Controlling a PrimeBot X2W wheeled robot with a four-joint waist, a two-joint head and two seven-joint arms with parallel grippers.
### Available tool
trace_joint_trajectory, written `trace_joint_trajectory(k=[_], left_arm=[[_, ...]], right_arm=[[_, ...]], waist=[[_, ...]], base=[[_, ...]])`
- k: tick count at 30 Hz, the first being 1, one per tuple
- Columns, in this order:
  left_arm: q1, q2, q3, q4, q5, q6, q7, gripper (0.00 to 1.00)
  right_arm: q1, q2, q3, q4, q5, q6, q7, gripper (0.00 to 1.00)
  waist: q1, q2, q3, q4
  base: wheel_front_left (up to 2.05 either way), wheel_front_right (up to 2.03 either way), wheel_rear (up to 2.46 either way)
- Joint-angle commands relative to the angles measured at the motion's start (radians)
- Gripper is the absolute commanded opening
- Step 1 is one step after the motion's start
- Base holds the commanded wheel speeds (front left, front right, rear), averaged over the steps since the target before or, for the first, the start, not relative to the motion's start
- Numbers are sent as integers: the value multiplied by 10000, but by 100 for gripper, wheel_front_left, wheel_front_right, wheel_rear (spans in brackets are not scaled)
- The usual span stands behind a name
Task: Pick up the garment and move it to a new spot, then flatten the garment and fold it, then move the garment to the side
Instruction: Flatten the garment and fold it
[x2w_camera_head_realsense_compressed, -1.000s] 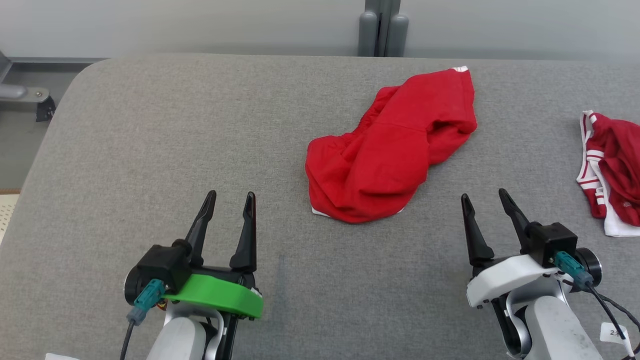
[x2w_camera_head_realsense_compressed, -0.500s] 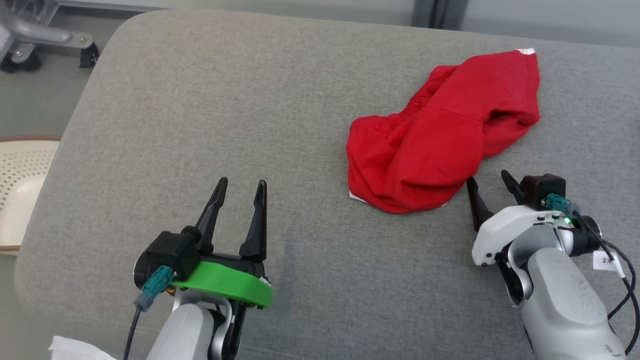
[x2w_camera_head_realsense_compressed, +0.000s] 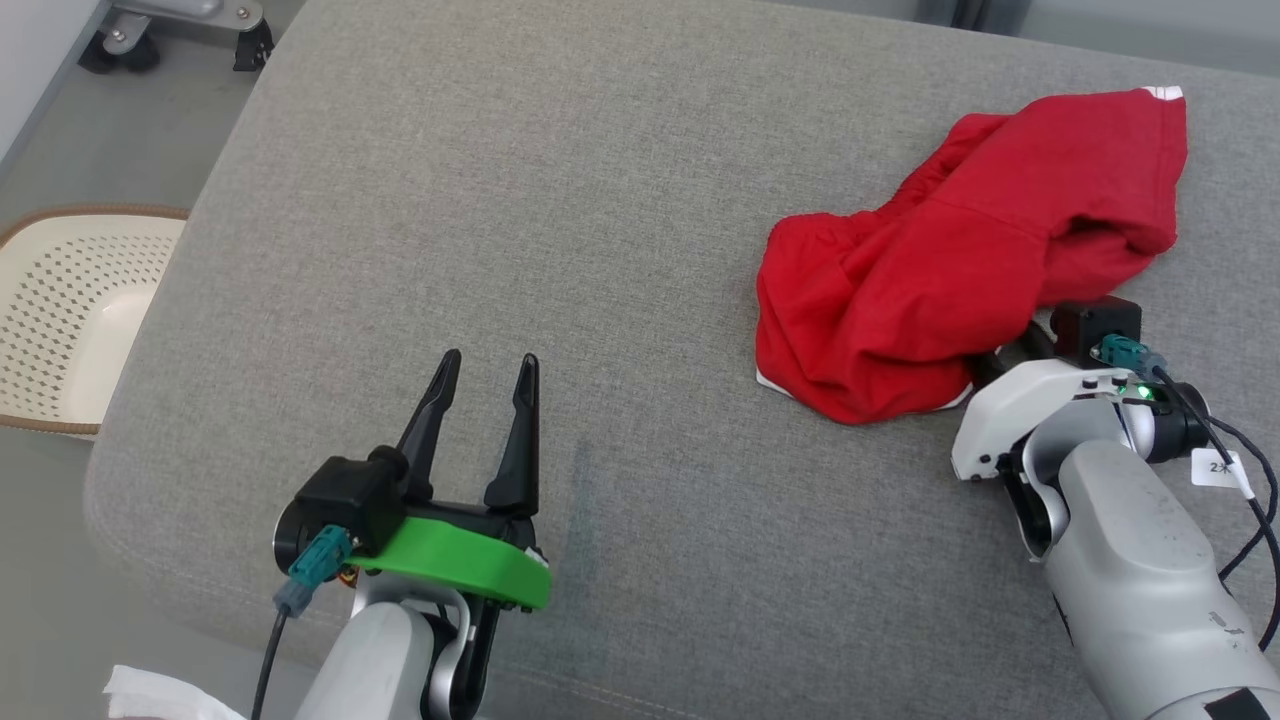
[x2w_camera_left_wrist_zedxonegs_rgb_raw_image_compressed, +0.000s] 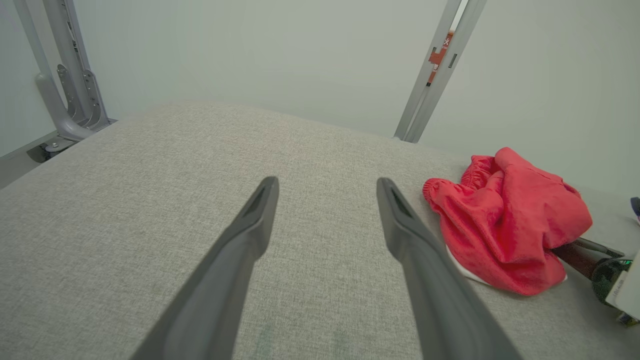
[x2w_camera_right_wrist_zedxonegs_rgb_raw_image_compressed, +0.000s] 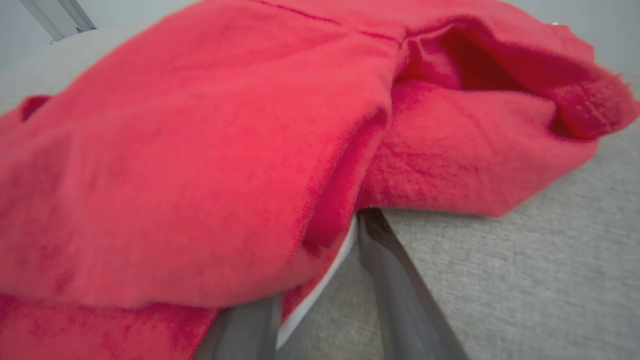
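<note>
A crumpled red garment (x2w_camera_head_realsense_compressed: 960, 270) with a white hem lies on the grey padded surface (x2w_camera_head_realsense_compressed: 600, 200), right of centre. My right gripper (x2w_camera_head_realsense_compressed: 1005, 350) is at its near right edge, fingertips hidden under the cloth. In the right wrist view the two fingers (x2w_camera_right_wrist_zedxonegs_rgb_raw_image_compressed: 400, 290) stand apart, open, with the garment (x2w_camera_right_wrist_zedxonegs_rgb_raw_image_compressed: 200, 150) and its white hem draped between and over them. My left gripper (x2w_camera_head_realsense_compressed: 490, 358) hovers open and empty at the lower left, well away from the cloth. The left wrist view has that gripper (x2w_camera_left_wrist_zedxonegs_rgb_raw_image_compressed: 326, 182) over bare fabric, the garment (x2w_camera_left_wrist_zedxonegs_rgb_raw_image_compressed: 505, 225) to its right.
A cream perforated basket (x2w_camera_head_realsense_compressed: 70, 310) sits on the floor past the surface's left edge. A wheeled metal base (x2w_camera_head_realsense_compressed: 170, 30) stands at the far left corner. White paper (x2w_camera_head_realsense_compressed: 160, 695) lies at the bottom left. A metal post (x2w_camera_left_wrist_zedxonegs_rgb_raw_image_compressed: 435, 70) rises behind the surface.
The camera has swung, shifting the whole picture right. My right gripper has moved forward to the garment and slid its fingers under the near edge. The left gripper holds its pose.
</note>
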Motion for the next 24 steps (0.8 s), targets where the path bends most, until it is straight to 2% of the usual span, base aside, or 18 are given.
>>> trace_joint_trajectory(k=[1,7,13,20,24], left_arm=[[-118,18,0,4,34,17,-2,100],[107,21,166,93,194,3,-4,100],[364,23,396,114,299,-37,-2,100],[726,25,511,55,264,8,-2,100],[847,23,547,1,254,55,-4,100]], right_arm=[[-33,-37,111,218,-5,-1,-74,0],[63,-193,231,448,-147,-7,-455,0],[603,-483,212,-69,-259,-7,-580,0],[1780,-494,-718,-1601,-522,-7,-129,0],[2804,10,-1667,-2909,-954,-7,385,0]], waist=[[0,0,-81,-91],[0,0,-485,-650],[0,0,-1049,-1524],[0,0,-1645,-2333],[0,0,-1771,-2638]], base=[[0,0,0],[0,0,0],[0,0,0],[0,0,0],[0,0,0]])
